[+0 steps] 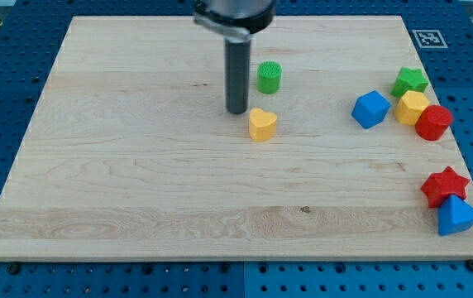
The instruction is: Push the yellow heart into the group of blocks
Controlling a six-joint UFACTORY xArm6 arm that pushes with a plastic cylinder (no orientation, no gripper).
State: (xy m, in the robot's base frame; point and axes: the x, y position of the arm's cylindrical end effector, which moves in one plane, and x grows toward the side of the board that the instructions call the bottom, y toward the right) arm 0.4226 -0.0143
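The yellow heart [262, 124] lies near the board's middle, a little toward the view's top. My tip [236, 111] stands just to its upper left, very close to it or touching it. A group of blocks sits at the view's right: a blue cube [370, 108], a green star [410, 81], a yellow hexagon [412, 107] and a red cylinder [433, 122]. A green cylinder [269, 77] stands alone above the heart, right of the rod.
A red star [444, 185] and a blue triangle-shaped block [456, 217] sit together at the lower right, by the wooden board's [137, 182] right edge. A black-and-white marker tag [427, 38] is at the top right corner.
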